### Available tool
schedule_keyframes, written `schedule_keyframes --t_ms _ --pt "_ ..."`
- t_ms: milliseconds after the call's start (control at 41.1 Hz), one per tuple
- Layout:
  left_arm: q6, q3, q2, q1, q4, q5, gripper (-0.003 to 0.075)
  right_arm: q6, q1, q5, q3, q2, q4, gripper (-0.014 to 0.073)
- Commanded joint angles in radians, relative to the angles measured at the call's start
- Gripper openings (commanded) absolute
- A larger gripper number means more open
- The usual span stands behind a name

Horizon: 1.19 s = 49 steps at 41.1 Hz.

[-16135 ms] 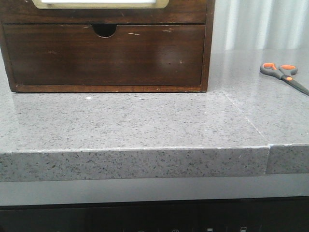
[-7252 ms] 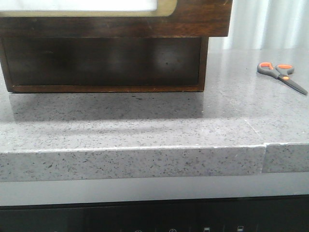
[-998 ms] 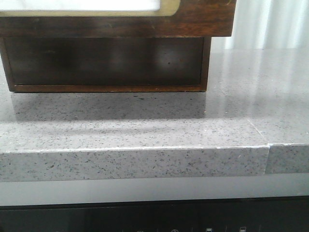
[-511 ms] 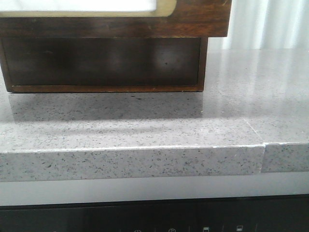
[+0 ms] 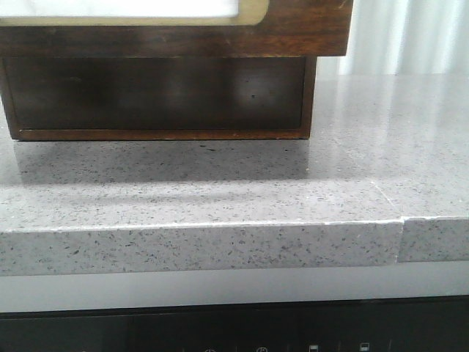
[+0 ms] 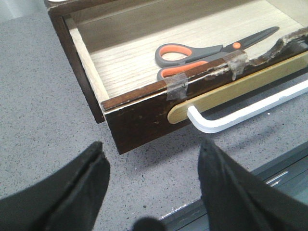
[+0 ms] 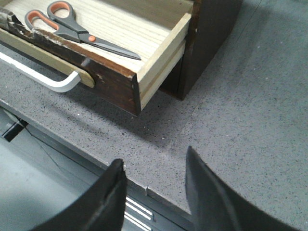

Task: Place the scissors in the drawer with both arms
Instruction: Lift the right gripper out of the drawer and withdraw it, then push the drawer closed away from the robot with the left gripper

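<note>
The scissors (image 6: 211, 48) are seen lying flat on the pale wood-grain floor of the drawer (image 6: 144, 113), which is pulled out over a grey speckled stone surface (image 6: 43, 96). Their long axis is seen to run roughly parallel to the drawer front, close behind it. The orange-lined finger loops are placed toward the middle of the drawer, and the slim grey blades, closed together, are pointed toward the drawer's right side wall. In the right wrist view the same scissors (image 7: 77, 31) are shown with the blade tip ending short of that pale side wall. The drawer front is dark brown and worn along its top edge, where strips of clear tape (image 6: 177, 87) are stuck. A cream-gold rounded panel is fixed to the front, and a white bar handle (image 6: 240, 113) is mounted on it. In the front view only the drawer front (image 5: 293, 29) is visible, overhanging the dark cabinet (image 5: 161, 95) below it. The surface (image 5: 220, 191) is shown there with a thick front edge and a seam toward the right, and pale vertical folds like a curtain (image 5: 403, 37) are seen behind. The left end effector (image 6: 151, 178) is held spread wide, above the surface just in front of the drawer's left corner, with nothing between its dark fingers. The right end effector (image 7: 156, 192) is likewise held spread and empty, near the surface edge in front of the drawer's right corner.
</note>
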Motion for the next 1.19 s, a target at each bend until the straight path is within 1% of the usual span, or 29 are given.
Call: schedule_keyframes --t_ms 0,219,292,341,389,560,608,633,706,730,1168 --pt "-0.009 -0.032 0.005 -0.009 -0.001 -0.075 0.0408 0.008 -0.001 -0.095 0.036 -0.062 -0.021 0.0331" --pt "-0.009 -0.032 0.005 -0.009 -0.001 -0.075 0.0402 0.008 -0.001 -0.094 0.101 -0.128 -0.059 0.0331" --pt "-0.009 -0.032 0.005 -0.009 -0.001 -0.075 0.0363 0.008 -0.001 -0.092 0.101 -0.128 -0.059 0.0330" --pt "-0.009 -0.032 0.005 -0.009 -0.001 -0.075 0.0318 0.008 -0.001 -0.093 0.101 -0.128 -0.059 0.0311" --pt "-0.009 -0.032 0.005 -0.009 -0.001 -0.075 0.0255 0.008 -0.001 -0.092 0.101 -0.128 -0.059 0.0267" --pt "-0.009 -0.032 0.005 -0.009 -0.001 -0.073 0.0048 0.008 -0.001 -0.088 0.101 -0.128 -0.059 0.0034" --pt "-0.011 -0.032 0.005 -0.009 -0.003 -0.071 -0.0009 0.008 -0.001 -0.087 0.101 -0.128 -0.059 -0.0017" --pt "-0.011 -0.032 0.005 -0.009 -0.006 -0.071 -0.0018 0.008 -0.001 -0.087 0.101 -0.128 -0.059 -0.0048" --pt "-0.011 -0.032 0.005 -0.009 -0.008 -0.073 -0.0020 0.008 -0.001 -0.088 0.101 -0.128 -0.059 -0.0116" --pt "-0.011 -0.032 0.005 -0.009 -0.008 -0.073 -0.0020 0.008 -0.001 -0.091 0.101 -0.128 -0.059 -0.0120" --pt "-0.011 -0.032 0.005 -0.009 -0.008 -0.073 -0.0020 0.008 -0.001 -0.086 0.101 -0.128 -0.059 -0.0117"
